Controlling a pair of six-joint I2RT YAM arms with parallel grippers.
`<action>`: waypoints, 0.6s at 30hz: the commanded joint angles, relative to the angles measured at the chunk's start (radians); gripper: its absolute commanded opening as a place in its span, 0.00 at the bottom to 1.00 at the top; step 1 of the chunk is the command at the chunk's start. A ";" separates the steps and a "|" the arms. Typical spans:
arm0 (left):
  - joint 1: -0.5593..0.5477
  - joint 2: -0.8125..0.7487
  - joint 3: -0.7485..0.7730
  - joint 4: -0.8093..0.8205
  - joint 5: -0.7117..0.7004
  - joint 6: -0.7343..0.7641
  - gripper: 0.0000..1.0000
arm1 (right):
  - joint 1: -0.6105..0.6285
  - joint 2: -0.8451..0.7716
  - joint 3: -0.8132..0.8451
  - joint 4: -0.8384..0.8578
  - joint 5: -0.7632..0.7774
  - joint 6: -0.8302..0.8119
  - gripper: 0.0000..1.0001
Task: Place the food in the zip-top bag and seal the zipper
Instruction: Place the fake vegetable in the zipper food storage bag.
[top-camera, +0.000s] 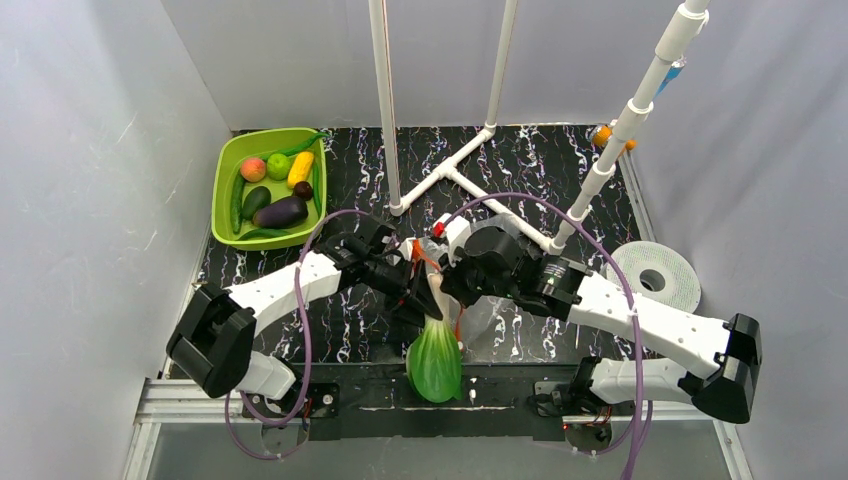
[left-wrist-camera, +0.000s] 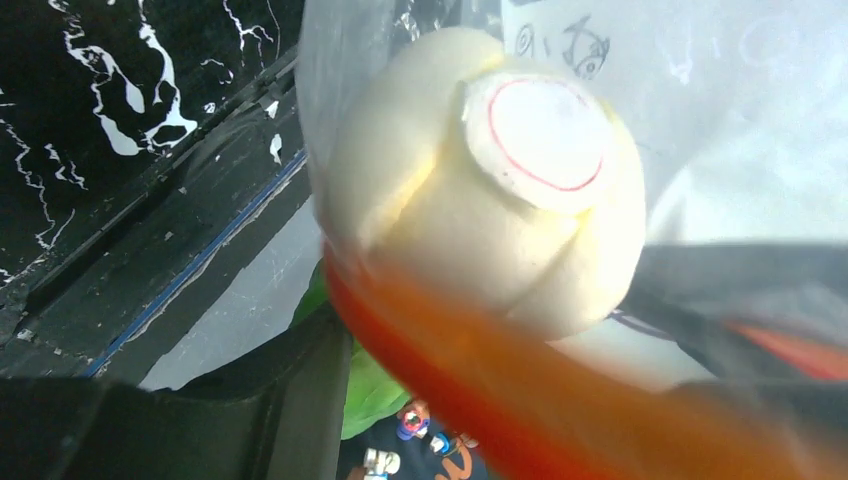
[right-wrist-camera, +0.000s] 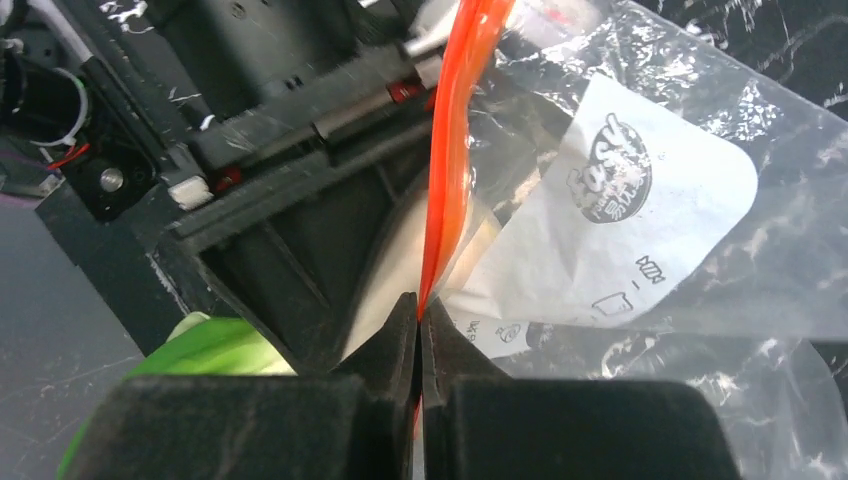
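The white-stalked leafy green vegetable (top-camera: 435, 360) hangs between my two grippers, leaves down towards the near edge. Its white stalk end (left-wrist-camera: 490, 200) sits in the mouth of the clear zip-top bag (top-camera: 485, 318), which is lifted at mid-table. My right gripper (right-wrist-camera: 420, 312) is shut on the red-orange zipper (right-wrist-camera: 450, 170) at the mouth edge. My left gripper (top-camera: 412, 288) grips the other side of the mouth; the blurred zipper (left-wrist-camera: 480, 380) crosses close to its camera and hides one finger. The eggplant (top-camera: 280, 212), lime-green fruit (top-camera: 278, 165), yellow piece (top-camera: 300, 168), red-orange fruit (top-camera: 253, 168) and green pods (top-camera: 237, 205) lie in the bin.
A green bin (top-camera: 228, 150) stands at the back left. A white pipe frame (top-camera: 450, 170) rises from the back middle of the table. A white roll (top-camera: 655, 275) lies at the right edge. An orange-handled screwdriver (top-camera: 603, 135) lies at the back right.
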 joint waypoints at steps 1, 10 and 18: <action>-0.042 -0.002 0.004 0.010 0.051 0.012 0.00 | 0.005 -0.035 -0.003 0.100 -0.083 -0.102 0.01; -0.064 -0.071 -0.012 -0.033 -0.206 0.028 0.00 | -0.005 0.021 0.006 0.064 -0.142 -0.106 0.01; -0.067 -0.086 -0.031 0.001 -0.426 0.084 0.14 | -0.011 0.065 -0.038 0.139 -0.080 0.033 0.01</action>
